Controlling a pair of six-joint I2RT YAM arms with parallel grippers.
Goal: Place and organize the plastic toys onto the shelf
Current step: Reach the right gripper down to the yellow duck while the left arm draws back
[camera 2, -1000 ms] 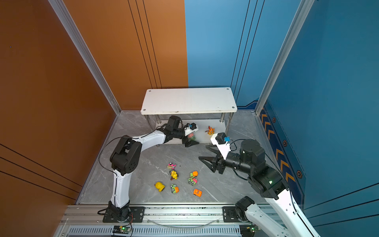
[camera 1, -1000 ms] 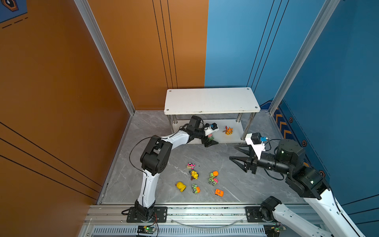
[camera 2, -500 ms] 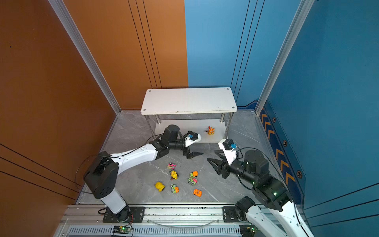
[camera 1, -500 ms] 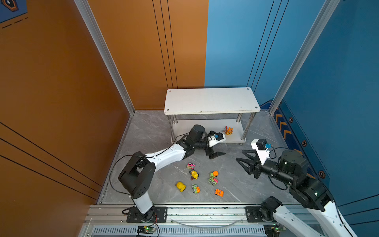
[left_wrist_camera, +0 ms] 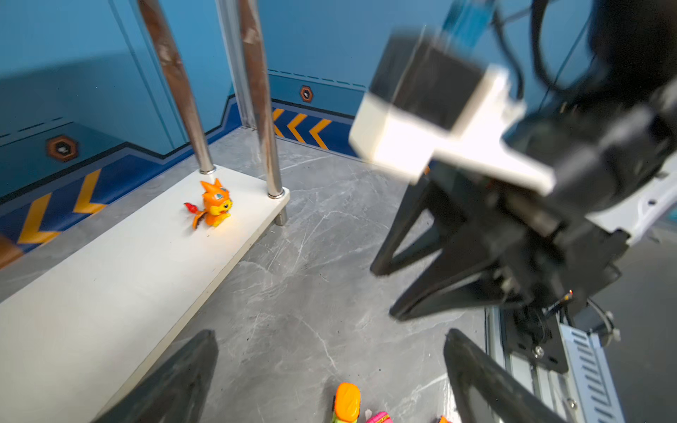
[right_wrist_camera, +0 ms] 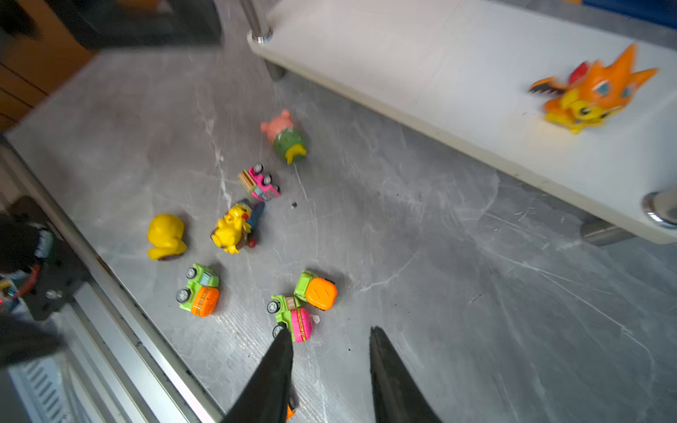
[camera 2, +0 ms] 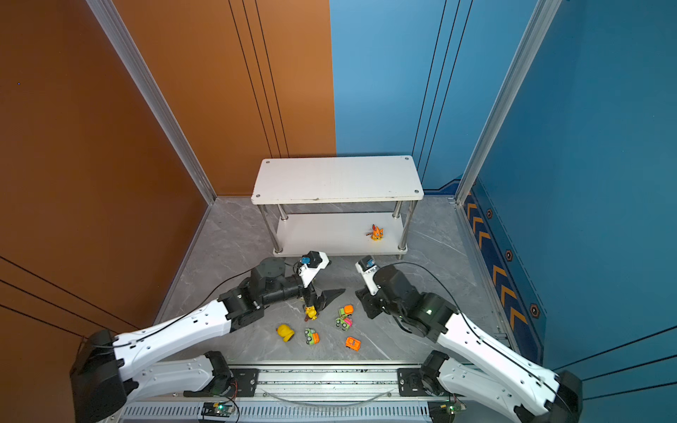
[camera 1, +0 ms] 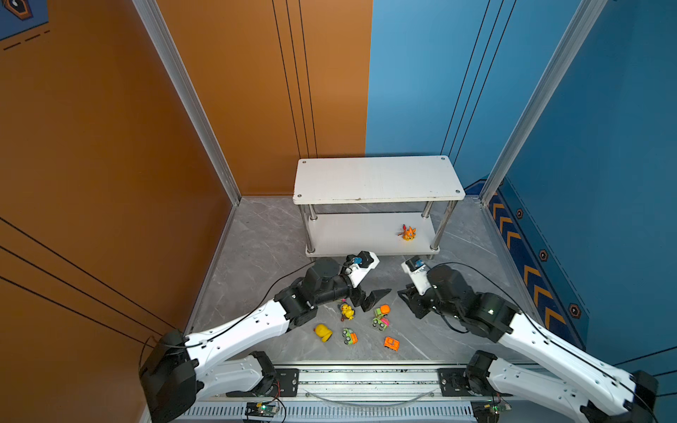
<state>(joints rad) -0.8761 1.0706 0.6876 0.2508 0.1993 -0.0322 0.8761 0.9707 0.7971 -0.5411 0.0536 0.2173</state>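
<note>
The shelf [camera 1: 377, 179] stands at the back with one orange figurine [camera 1: 408, 233] upright on its lower board [right_wrist_camera: 439, 73]. The other plastic toys lie on the grey floor in front: a yellow duck [camera 1: 323, 332], a yellow figurine [camera 1: 347, 312], a pink-and-green figurine [right_wrist_camera: 285, 137] and several small cars [right_wrist_camera: 199, 289]. My left gripper [camera 1: 370, 298] hangs wide open high above the floor and holds nothing. To the right of the cars, my right gripper [right_wrist_camera: 329, 331] stands narrowly open over bare floor, one fingertip beside a green-and-pink car [right_wrist_camera: 293, 316].
Chrome legs [left_wrist_camera: 269, 146] stand at the shelf's corners. A metal rail [camera 1: 366, 377] runs along the front edge of the floor, in front of the toys. Orange and blue walls close in both sides and the back.
My left gripper has pulled back from the shelf's lower board to above the toys on the floor. The right gripper has moved in toward the cars and its jaws have narrowed.
</note>
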